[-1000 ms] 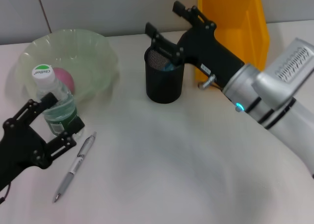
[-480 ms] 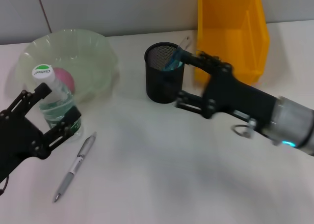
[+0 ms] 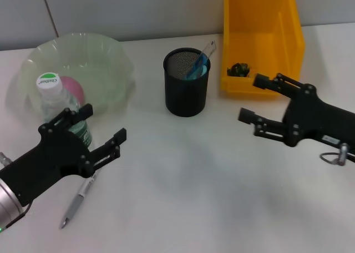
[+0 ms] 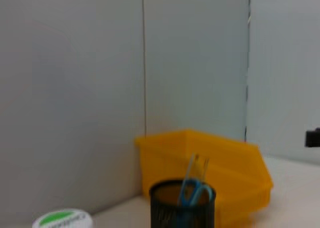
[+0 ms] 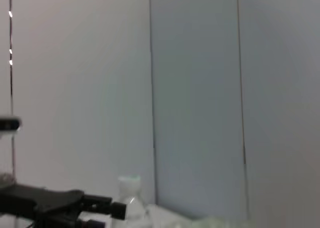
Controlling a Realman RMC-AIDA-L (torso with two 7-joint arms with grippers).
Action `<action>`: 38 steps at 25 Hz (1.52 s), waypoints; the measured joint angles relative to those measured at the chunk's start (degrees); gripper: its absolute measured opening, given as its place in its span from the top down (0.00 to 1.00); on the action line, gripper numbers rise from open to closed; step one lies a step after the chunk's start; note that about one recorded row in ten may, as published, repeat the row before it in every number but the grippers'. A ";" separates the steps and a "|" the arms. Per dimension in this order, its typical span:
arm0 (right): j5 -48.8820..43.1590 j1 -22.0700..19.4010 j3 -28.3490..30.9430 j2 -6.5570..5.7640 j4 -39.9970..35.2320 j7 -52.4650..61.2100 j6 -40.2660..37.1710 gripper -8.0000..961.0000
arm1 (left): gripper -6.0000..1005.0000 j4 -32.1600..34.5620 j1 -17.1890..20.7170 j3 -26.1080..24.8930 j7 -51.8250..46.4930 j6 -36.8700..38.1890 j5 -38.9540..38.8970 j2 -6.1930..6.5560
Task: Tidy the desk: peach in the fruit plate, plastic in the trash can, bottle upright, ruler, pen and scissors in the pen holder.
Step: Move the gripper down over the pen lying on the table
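The bottle (image 3: 62, 111) stands upright by the fruit plate (image 3: 111, 59), the left gripper (image 3: 97, 133) being moved, spread wide, over the pen (image 3: 83, 193), while the right gripper (image 3: 260, 100), also wide, is withdrawn from the pen holder (image 3: 186, 92).

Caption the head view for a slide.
Both grippers open: left gripper by upright bottle, pen on desk, right gripper clear of pen holder.

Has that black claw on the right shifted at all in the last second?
Yes. The right gripper was over the pen holder a second ago; it has since pulled back toward the robot and now hangs open in front of the yellow bin.
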 joint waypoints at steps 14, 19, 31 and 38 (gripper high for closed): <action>0.18 -0.73 -15.53 0.11 -11.70 10.58 -1.34 0.16 | 0.17 19.83 -1.75 2.40 -58.06 -5.20 49.35 -0.51; 0.21 -0.89 -15.91 0.09 -11.92 10.52 -1.10 0.16 | 0.18 21.75 -3.08 3.67 -66.88 -4.60 57.96 -0.53; 0.11 -1.89 -18.15 -0.05 -13.30 10.52 -0.78 0.16 | 0.18 23.45 -14.58 5.00 -98.18 8.73 82.69 -0.71; 0.24 -2.32 -18.20 -0.01 -13.36 10.37 -0.58 0.16 | 0.18 22.63 -18.48 3.29 -100.72 14.89 84.38 -1.03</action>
